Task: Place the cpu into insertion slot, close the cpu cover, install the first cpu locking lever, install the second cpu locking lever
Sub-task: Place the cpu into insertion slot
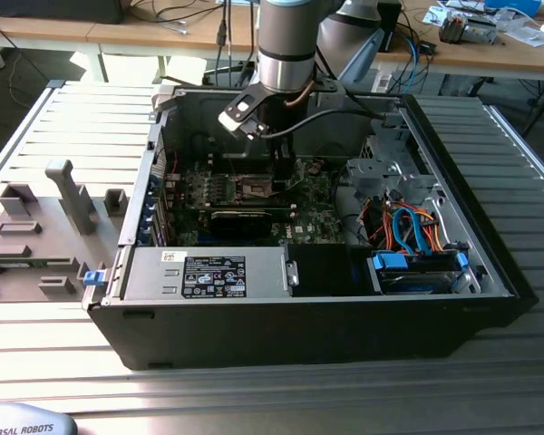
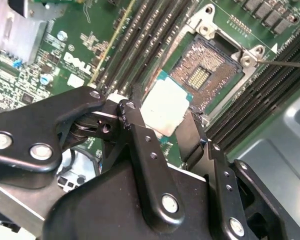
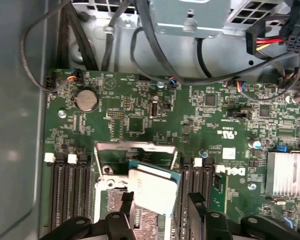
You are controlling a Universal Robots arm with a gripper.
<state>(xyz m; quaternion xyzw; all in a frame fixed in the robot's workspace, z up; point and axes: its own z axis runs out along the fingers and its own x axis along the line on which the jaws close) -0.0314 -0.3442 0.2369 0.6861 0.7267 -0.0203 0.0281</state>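
My gripper (image 2: 165, 125) is shut on the cpu (image 2: 162, 107), a small square chip with a dull silver top and a green rim, held tilted between the two black fingers (image 2: 135, 125). The chip hangs just above and beside the open insertion slot (image 2: 207, 70), whose contact field lies bare. In the first wrist view the cpu (image 3: 152, 187) overlaps the socket, and the cpu cover (image 3: 135, 146), a thin silver frame, stands raised at the socket's far edge. A thin metal locking lever (image 2: 285, 63) sticks out beside the socket. In the exterior view the gripper (image 1: 258, 172) is deep inside the computer case (image 1: 499, 281).
Memory slots (image 2: 140, 45) flank the socket on both sides. A finned heat sink (image 3: 287, 172), a coin battery (image 3: 86, 100) and loose cables (image 3: 140, 45) sit around it. A black card (image 1: 249, 217), the power supply (image 1: 208, 272) and blue and orange cables (image 1: 417, 236) fill the case.
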